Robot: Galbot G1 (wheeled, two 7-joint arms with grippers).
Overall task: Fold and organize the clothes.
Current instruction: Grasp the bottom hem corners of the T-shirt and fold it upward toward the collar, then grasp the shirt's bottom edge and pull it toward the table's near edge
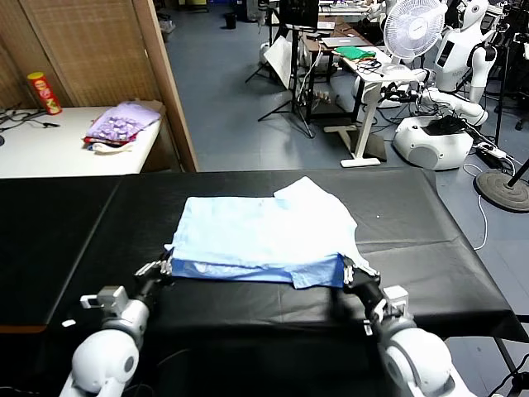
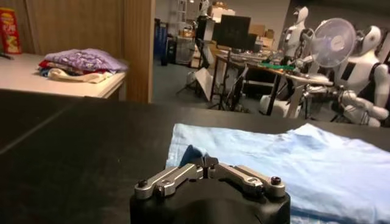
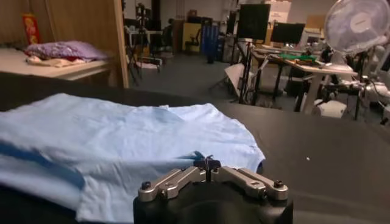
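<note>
T-shirt (image 1: 264, 231) near corners pinched by left tool (image 1: 165, 266); right tool (image 1: 350, 270).

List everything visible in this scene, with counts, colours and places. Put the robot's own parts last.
Pale light-blue short-sleeved T-shirt of thin fabric: one, partly folded, middle of the black table.
Black-covered work table: one, directly before the robot.
White side table: one, far left, behind the black table.
Purple heap of clothes: one, on the white side table.
Red and yellow snack can: one, upright on the white side table.
White pedestal fan: one, back right of the room.
White humanoid robots: at least two, back right.
Left end effector: one, shut on the T-shirt's near left corner.
Right end effector: one, shut on the T-shirt's near right corner.
</note>
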